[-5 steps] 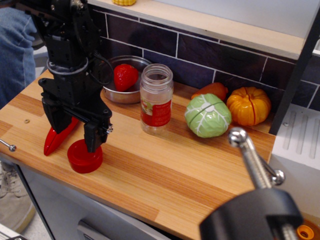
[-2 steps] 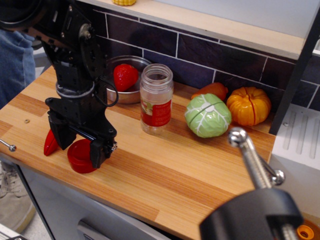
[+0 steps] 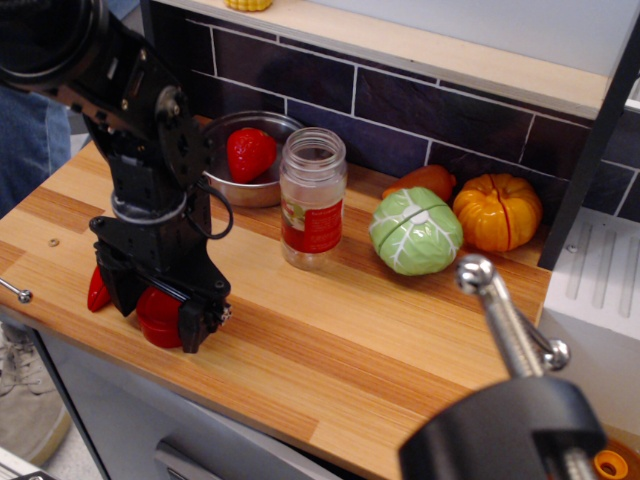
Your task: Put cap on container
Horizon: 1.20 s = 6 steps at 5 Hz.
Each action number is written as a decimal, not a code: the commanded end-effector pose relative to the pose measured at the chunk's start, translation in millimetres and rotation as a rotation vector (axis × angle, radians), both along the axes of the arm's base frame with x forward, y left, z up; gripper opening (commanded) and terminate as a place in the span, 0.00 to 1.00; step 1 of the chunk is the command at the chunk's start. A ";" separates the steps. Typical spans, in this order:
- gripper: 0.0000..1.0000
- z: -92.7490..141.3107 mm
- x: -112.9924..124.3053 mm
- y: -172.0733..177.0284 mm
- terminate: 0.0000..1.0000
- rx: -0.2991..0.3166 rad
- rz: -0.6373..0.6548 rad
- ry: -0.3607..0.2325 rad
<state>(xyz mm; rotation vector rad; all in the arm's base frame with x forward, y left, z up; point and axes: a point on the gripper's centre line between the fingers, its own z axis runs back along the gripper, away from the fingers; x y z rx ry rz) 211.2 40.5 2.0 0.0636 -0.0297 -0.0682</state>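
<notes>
Tool astride red cap, open jar well apart.

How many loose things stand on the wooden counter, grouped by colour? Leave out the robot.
Red: 3 (cap, chili pepper, strawberry)
Orange: 2 (pumpkin, orange vegetable behind the cabbage)
Green: 1 (cabbage)
Clear: 1 (container)
Metal: 1 (pot)
Total: 8
</notes>
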 end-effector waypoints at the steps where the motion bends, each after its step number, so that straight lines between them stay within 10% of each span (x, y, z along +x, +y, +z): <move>1: 0.00 -0.3 9.5 -3.1 0.00 0.002 0.028 -0.038; 6: 0.00 134.8 79.1 -45.8 0.00 -0.168 0.258 -0.009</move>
